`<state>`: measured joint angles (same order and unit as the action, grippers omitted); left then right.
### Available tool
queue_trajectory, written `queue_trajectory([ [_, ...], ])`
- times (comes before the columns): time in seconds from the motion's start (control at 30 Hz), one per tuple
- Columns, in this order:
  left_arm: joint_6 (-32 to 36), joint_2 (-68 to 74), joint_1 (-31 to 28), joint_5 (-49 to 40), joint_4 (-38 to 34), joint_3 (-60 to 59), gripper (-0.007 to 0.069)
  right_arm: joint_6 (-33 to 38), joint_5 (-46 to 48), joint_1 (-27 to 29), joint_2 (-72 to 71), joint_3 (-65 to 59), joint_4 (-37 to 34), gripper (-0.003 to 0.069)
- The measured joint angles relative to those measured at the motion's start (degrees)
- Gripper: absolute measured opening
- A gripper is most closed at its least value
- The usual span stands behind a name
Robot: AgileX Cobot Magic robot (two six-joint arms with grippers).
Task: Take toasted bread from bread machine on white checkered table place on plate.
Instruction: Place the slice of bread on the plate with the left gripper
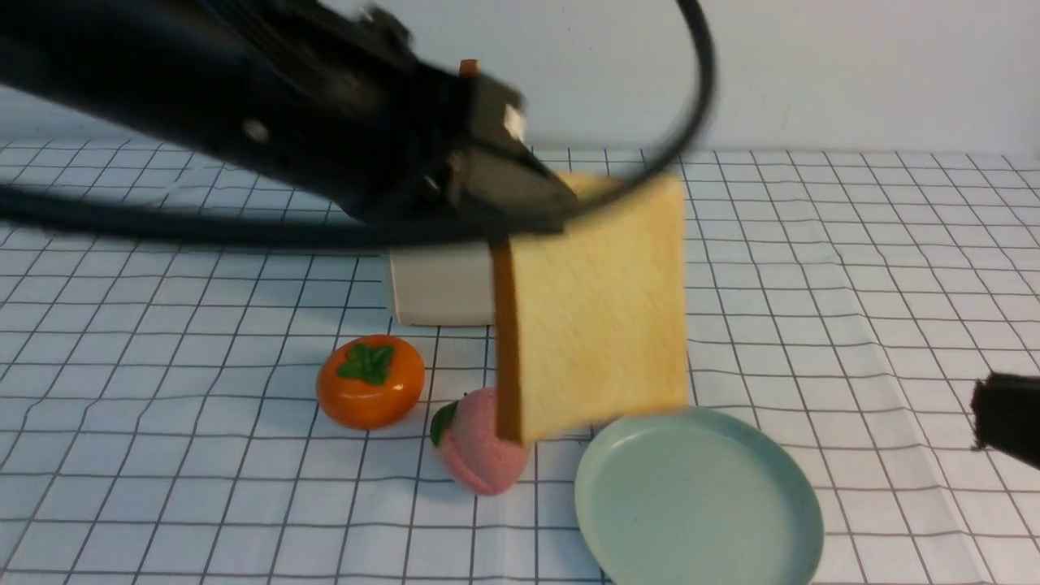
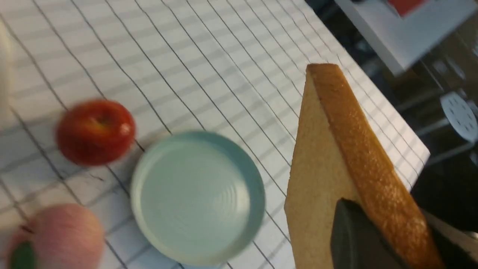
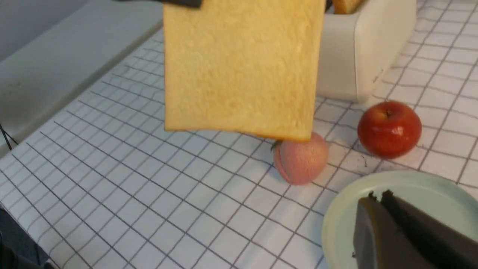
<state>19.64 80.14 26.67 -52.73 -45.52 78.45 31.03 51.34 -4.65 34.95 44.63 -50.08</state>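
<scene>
The place looked like a robotics lab dressed up as a kitchen corner, not a lived-in home. A wide worktop, covered by a white cloth with a thin dark grid, stood against a plain pale wall. On it sat kitchen props: a boxy cream-white toaster, a round pale mint-green plate, and glossy, model-like fruit, namely an orange persimmon, a pink peach and a red apple. A bulky black robot arm with a thick black cable hung over the scene. Past the worktop's edge, the left wrist view showed a plain white table and a round perforated stool seat, both blurred, like workroom furniture.
</scene>
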Motion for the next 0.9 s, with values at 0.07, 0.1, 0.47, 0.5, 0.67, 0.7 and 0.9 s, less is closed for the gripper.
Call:
queue_trajectory([
  [0.07,1.74,3.93,6.0,4.85,-0.52,-3.13,0.0095,-4.9,1.13,0.0,-3.04,0.96,5.7,0.0015],
  [0.1,2.19,5.8,7.98,6.88,-0.75,-3.64,0.0095,-6.78,1.5,0.0,-4.18,1.14,7.88,0.0015],
  [0.47,4.7,24.06,13.56,19.48,-5.52,-2.41,0.0095,-19.19,11.27,0.0,-8.5,1.34,22.57,0.002],
  [0.5,5.25,25.01,13.56,20.72,-5.9,-2.41,0.0095,-19.37,11.7,0.0,-8.56,1.34,22.64,0.002],
  [0.67,5.96,27.4,13.56,24.17,-8.76,-2.34,0.0095,-19.56,12.25,0.0,-8.61,1.34,22.64,0.0017],
  [0.7,6.01,27.47,13.56,24.13,-8.83,-2.34,0.0095,-19.56,12.25,0.0,-8.61,1.34,22.64,0.0017],
  [0.9,7.03,27.54,13.56,25.0,-7.47,-2.17,0.0179,-19.56,12.25,0.0,-8.61,1.34,22.68,0.0017],
])
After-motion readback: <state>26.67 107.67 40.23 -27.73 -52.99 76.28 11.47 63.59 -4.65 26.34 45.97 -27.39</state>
